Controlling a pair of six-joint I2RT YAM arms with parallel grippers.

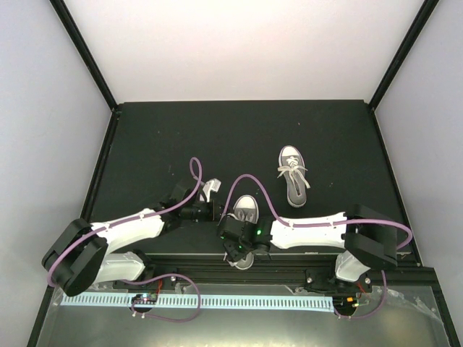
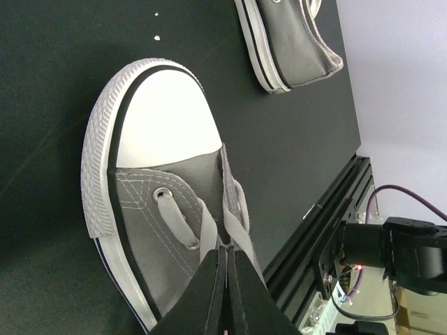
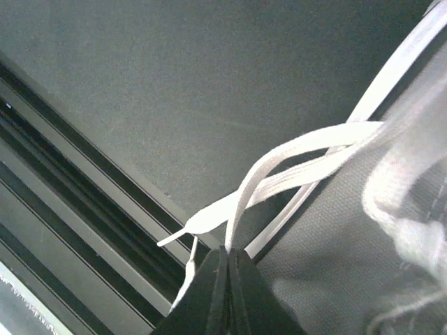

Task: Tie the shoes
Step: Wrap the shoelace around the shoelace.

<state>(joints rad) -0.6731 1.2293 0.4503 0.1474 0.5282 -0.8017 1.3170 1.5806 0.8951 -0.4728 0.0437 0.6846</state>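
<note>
1. Top view:
   - The near shoe stands on the black table at the near edge. Its toe points to 12 o'clock.
   - The far shoe lies at 1 o'clock from it, apart from it.
   - My left gripper sits at 9 o'clock of the near shoe's toe.
   - My right gripper covers the middle of the near shoe.
2. Left wrist view:
   - My left gripper enters from 6 o'clock with its fingers pressed together.
   - The fingertips meet a lace on the near shoe. I cannot tell whether they pinch it.
   - The far shoe shows at 1 o'clock.
   - The rail shows at 4 o'clock.
3. Right wrist view:
   - My right gripper enters from 6 o'clock with its fingers together, clamped on the lace.
   - The lace runs from the fingertips towards 2 o'clock.
   - The grey side of the near shoe fills 4 o'clock.
   - The rail crosses at 8 o'clock.
</note>
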